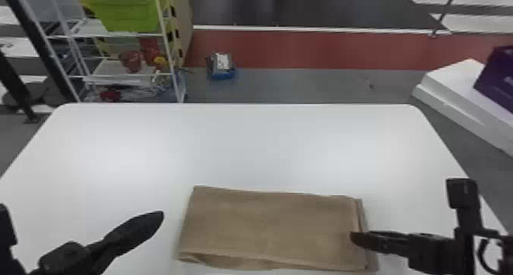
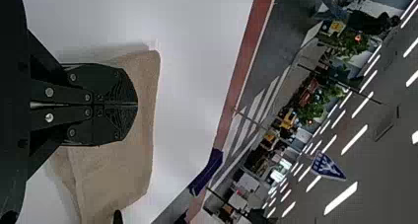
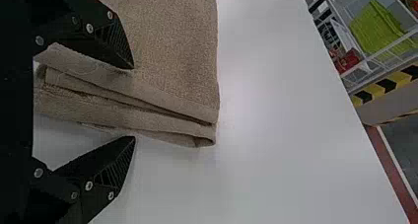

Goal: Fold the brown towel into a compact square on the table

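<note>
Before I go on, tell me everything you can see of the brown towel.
The brown towel looks like soft terry cloth, folded in layers into a rectangle, longer from left to right. It lies on the near part of the white table. Stacked, slightly uneven folds show at its right end, and the near edge bulges a little. The open right gripper has its fingers either side of those folds; whether they touch, I can't tell.
</note>
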Robot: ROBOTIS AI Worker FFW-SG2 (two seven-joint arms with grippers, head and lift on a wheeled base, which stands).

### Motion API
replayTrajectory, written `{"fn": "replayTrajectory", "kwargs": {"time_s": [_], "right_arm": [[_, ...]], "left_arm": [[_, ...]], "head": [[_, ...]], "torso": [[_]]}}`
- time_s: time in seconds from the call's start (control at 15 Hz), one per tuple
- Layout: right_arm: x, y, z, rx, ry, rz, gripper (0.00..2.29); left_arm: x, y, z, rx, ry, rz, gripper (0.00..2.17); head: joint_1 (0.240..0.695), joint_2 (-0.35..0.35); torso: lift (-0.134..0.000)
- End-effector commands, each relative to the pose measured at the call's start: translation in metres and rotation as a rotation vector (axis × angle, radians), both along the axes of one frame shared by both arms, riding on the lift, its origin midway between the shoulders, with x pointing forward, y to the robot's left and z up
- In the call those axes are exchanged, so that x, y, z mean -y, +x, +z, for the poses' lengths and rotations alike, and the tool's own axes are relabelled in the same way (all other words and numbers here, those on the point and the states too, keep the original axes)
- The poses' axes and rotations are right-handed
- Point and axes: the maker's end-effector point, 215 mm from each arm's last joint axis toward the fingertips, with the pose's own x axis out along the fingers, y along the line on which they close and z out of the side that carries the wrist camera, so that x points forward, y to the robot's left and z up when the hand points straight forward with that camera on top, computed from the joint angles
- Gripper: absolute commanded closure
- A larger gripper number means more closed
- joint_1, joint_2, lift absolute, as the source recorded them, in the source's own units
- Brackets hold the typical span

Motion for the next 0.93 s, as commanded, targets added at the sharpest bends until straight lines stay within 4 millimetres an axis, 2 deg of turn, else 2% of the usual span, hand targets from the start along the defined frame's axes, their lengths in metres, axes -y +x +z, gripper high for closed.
{"fn": "replayTrajectory", "kwargs": {"time_s": [0.0,0.2,0.33,0.47,0.53,0.87], "right_arm": [[0.003,-0.003,0.006,-0.021,0.001,-0.019,0.39],[0.005,-0.004,0.007,-0.056,0.001,-0.038,0.39],[0.005,0.003,0.010,-0.050,-0.024,-0.038,0.39],[0.002,0.007,0.013,-0.050,-0.021,-0.034,0.42],[0.002,0.010,0.015,-0.047,-0.022,-0.034,0.54],[0.008,0.008,0.013,-0.060,-0.016,-0.045,0.68]], "left_arm": [[0.006,0.000,0.006,0.012,-0.005,-0.013,1.93],[0.016,-0.003,0.015,0.028,-0.023,-0.051,1.93],[0.025,-0.003,0.012,0.022,-0.029,-0.065,1.93],[0.031,-0.001,0.001,0.003,-0.035,-0.075,1.93],[0.035,0.000,-0.002,-0.002,-0.040,-0.081,1.93],[0.063,0.012,-0.033,-0.050,-0.021,-0.127,1.93]], "head": [[0.695,-0.035],[0.695,-0.057],[0.695,-0.067],[0.695,-0.077],[0.695,-0.081],[0.695,-0.111]], "torso": [[-0.124],[-0.124],[-0.124],[-0.124],[-0.124],[-0.124]]}}
